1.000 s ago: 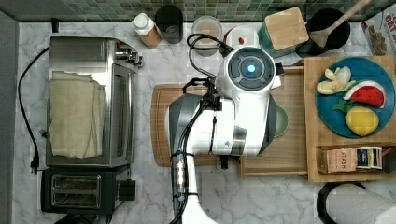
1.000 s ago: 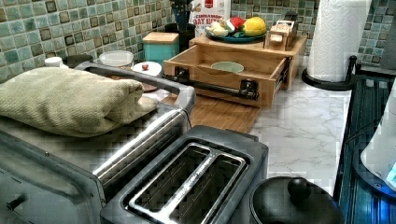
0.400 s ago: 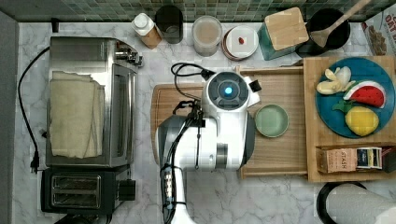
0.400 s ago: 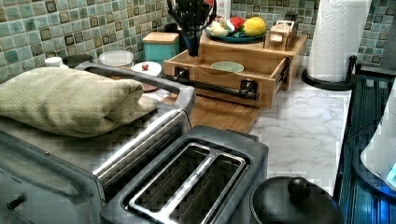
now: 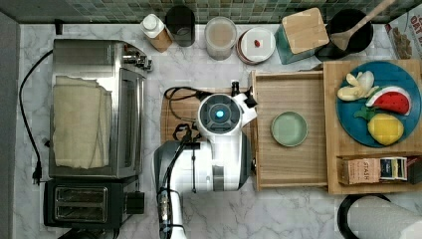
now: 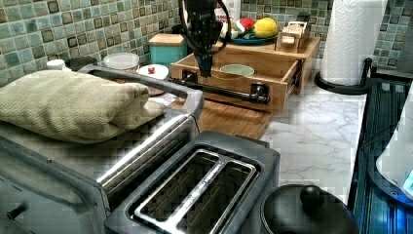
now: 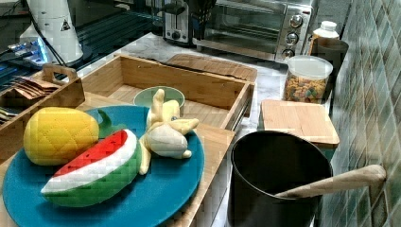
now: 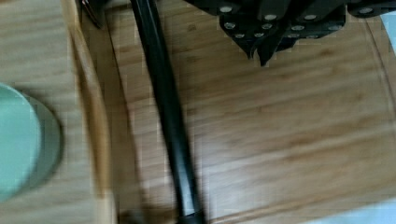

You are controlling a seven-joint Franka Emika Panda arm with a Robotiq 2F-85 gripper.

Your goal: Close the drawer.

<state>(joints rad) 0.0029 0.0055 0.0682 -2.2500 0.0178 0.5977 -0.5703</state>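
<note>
The drawer (image 5: 293, 89) stands pulled out from under the wooden top, with a green bowl (image 5: 289, 128) inside it. Its long black bar handle (image 6: 219, 90) runs along the front wall on two black posts. My gripper (image 6: 205, 72) points down, shut and holding nothing, just above that handle on the cutting-board side. In the wrist view the handle (image 8: 163, 107) crosses the picture, and my gripper (image 8: 259, 53) hangs over the cutting board (image 8: 289, 130), apart from the bar. In the top view my arm covers the handle.
A toaster oven (image 5: 97, 107) with a folded towel and a toaster (image 5: 89, 203) stand at the top view's left. Jars and canisters line the tiled wall. A blue fruit plate (image 5: 380, 102) sits on the wooden top. A paper towel roll (image 6: 350, 41) stands beside it.
My arm has moved toward the top view's left, off the open drawer and over the cutting board. The gripper has come down in front of the handle. The drawer has not moved.
</note>
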